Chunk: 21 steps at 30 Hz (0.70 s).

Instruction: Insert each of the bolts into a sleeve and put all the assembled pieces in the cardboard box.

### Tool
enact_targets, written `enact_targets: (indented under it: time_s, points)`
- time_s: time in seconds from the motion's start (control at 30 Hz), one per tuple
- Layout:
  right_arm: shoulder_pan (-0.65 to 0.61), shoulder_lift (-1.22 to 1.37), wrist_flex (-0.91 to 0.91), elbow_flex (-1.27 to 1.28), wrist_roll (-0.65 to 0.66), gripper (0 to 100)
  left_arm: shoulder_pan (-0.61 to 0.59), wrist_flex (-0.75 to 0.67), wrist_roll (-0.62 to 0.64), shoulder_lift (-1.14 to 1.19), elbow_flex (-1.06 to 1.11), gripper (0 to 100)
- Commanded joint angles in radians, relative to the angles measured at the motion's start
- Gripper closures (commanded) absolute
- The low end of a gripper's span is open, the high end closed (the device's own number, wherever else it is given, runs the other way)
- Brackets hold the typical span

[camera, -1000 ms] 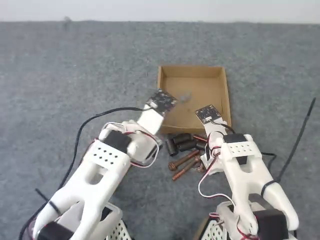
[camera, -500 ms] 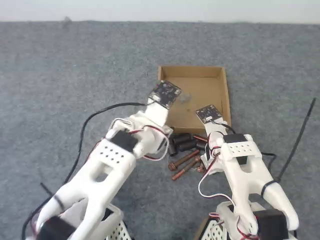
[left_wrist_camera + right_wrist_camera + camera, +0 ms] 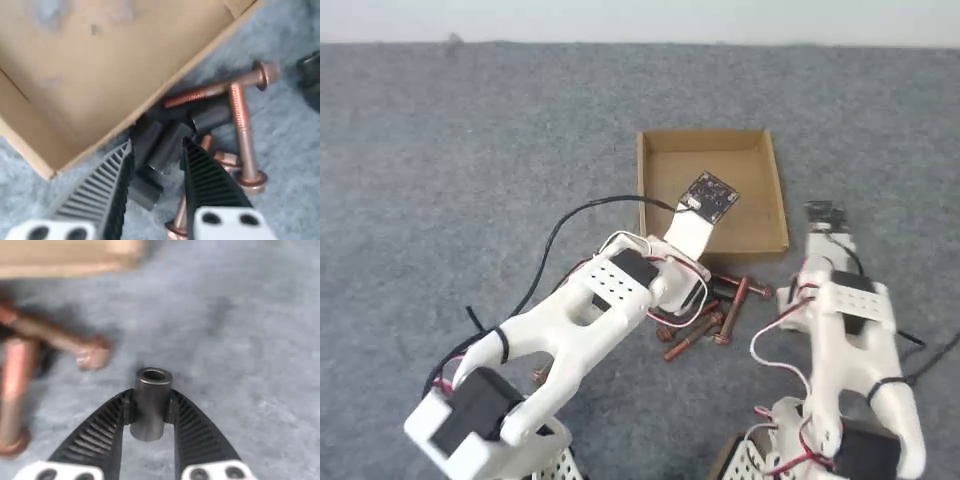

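L end effector (image 3: 157, 146) is hanging open, straddling a dark sleeve (image 3: 167, 150) at 6 o'clock of the cardboard box (image 3: 645, 180). R end effector (image 3: 150, 397) is clamping an upright sleeve (image 3: 152, 385), bore up. Bolts (image 3: 692, 338) are lying flat at its 8 o'clock, nearer my L arm.

Right end effector (image 3: 150, 402) with sleeve (image 3: 152, 385) now clear of bolts (image 3: 239, 131); left end effector (image 3: 156, 146) forward.

Robot lab: grey carpeted table (image 3: 470, 150)
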Motion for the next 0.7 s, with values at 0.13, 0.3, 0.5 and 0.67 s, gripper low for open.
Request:
enact_targets:
  time_s: [0.13, 0.3, 0.5, 0.67]
  points:
    - [0.051, -0.056, -0.025, -0.055, -0.021, 99.1, 0.075, -0.132, 0.012, 0.037, -0.070, 86]
    - [0.047, -0.053, -0.036, -0.055, -0.021, 99.1, 0.077, -0.058, 0.012, 0.169, -0.209, 86]
    - [0.047, -0.053, -0.038, -0.055, -0.021, 99.1, 0.109, 0.017, 0.009, 0.222, -0.286, 86]
    - [0.047, -0.053, -0.038, -0.055, -0.018, 99.1, 0.138, 0.021, 0.009, 0.233, -0.285, 86]
